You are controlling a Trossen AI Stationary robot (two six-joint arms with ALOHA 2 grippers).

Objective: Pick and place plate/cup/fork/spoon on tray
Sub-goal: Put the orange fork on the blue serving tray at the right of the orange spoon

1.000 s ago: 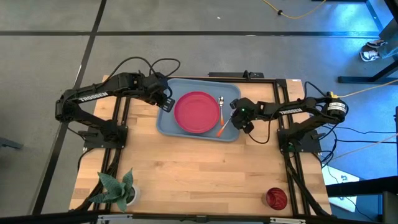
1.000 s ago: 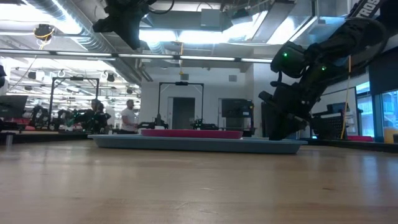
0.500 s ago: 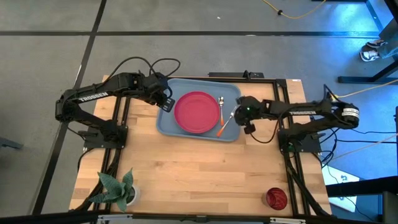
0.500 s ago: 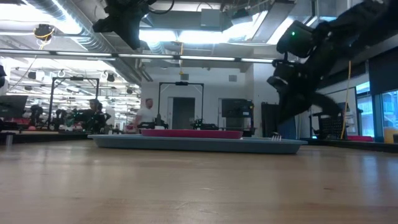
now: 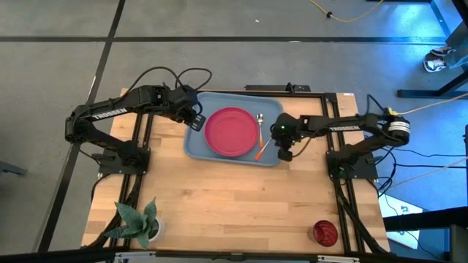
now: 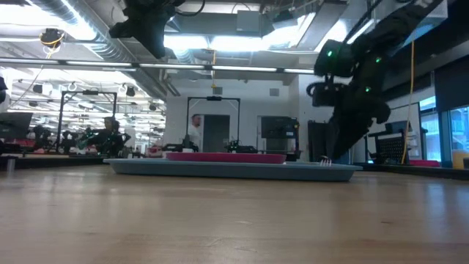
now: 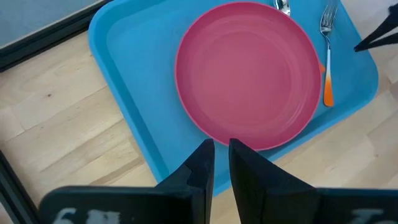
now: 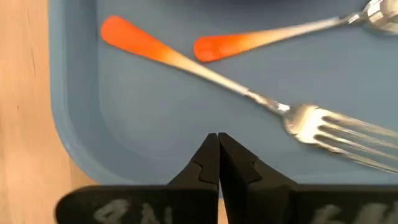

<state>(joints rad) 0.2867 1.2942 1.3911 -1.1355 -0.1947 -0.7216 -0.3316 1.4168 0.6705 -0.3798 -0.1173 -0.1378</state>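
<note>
Only the cup is sitting off-tray, near-right on the desk, nearer the right end effector, pinched shut, empty.

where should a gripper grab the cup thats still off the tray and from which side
Grip the cup by its rim, coming straight down from above. It stands upright near the table's front right corner with its round mouth facing up, and it is narrow, so two fingers could likely pinch one wall or span it. It stands in the open, and the right gripper, now over the tray edge, is the nearer one.
</note>
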